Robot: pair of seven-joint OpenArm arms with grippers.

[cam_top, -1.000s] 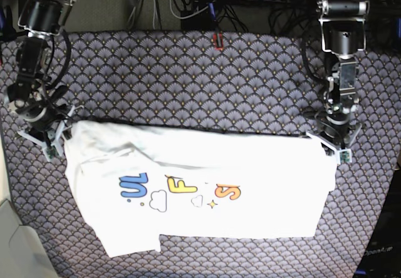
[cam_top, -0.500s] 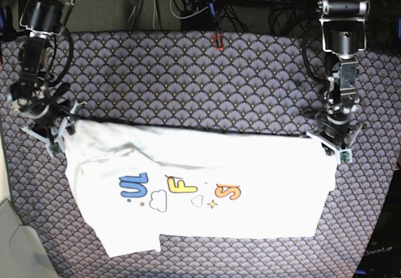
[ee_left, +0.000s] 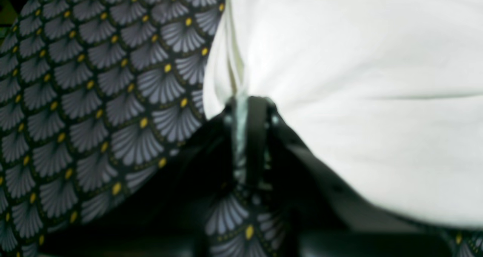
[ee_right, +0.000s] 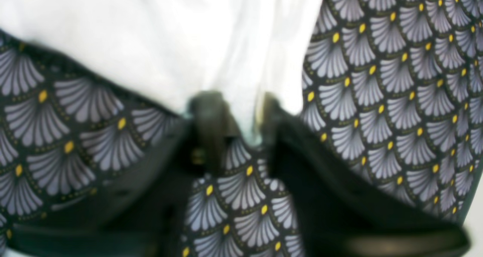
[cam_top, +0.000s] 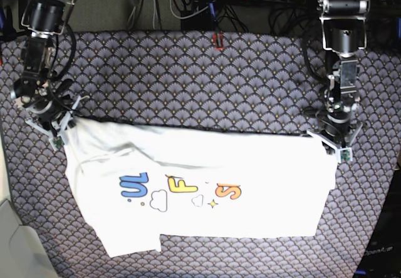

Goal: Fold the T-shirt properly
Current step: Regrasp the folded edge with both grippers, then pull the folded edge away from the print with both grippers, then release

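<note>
The white T-shirt (cam_top: 207,165) lies spread flat on the table with its print of blue, yellow and orange letters facing up. My left gripper (cam_top: 336,148) stands at the shirt's far right corner, shut on the cloth edge; in the left wrist view its tips (ee_left: 247,106) pinch the T-shirt (ee_left: 358,79), which puckers toward them. At the far left corner my right gripper (cam_top: 55,129) is drawn in around the hem. In the right wrist view, white T-shirt cloth (ee_right: 169,42) bunches between the closing tips of the right gripper (ee_right: 241,113).
A dark fan-patterned cloth (cam_top: 188,71) covers the table. A small red object (cam_top: 218,40) lies at the far edge, with cables and the arm bases behind. A pale surface (cam_top: 11,240) borders the table at the near left.
My right gripper has moved slightly down and back at the shirt's left corner, and its jaws have narrowed onto the cloth. The left gripper and the rest of the shirt stay put.
</note>
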